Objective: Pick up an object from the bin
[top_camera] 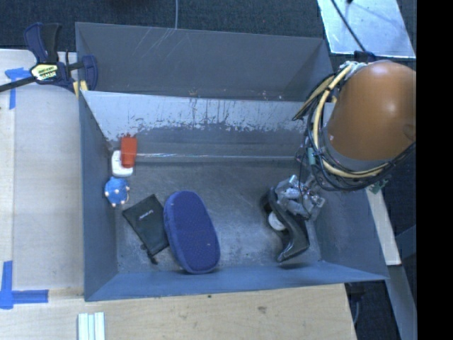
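Grey bin, gripper low at lower right – risks noted

Grey metal bin (pixel 212 69) is seen w/ few loose things. The gripper (pixel 294 202) is found down near the floor at lower right of frame, under the orange wrist cover (pixel 371 108) and its cables. Whether the tool is apart or together can't be told; nothing is seen clamped in it.

Nearest things: a black curved piece (pixel 295 245) just below the gripper, close to the front wall, and a small white piece (pixel 276 222) just left of it, approx. touching the black one. One of these is judged the likely target. Well apart, at lower left: a blue oval case (pixel 191 232), a black flat pouch (pixel 146 223) beside it, a blue-and-white bit (pixel 116 190) and an orange-and-white bit (pixel 127 154) by the left wall.

What could go wrong:
- black piece is curved, so it may be squeezed out sideways if gripped off-centre
- white piece may be nudged away or caught along w/ the black one, since they lie so close
- front wall and right corner are near; wrist or cables may be fouled on descent or lift
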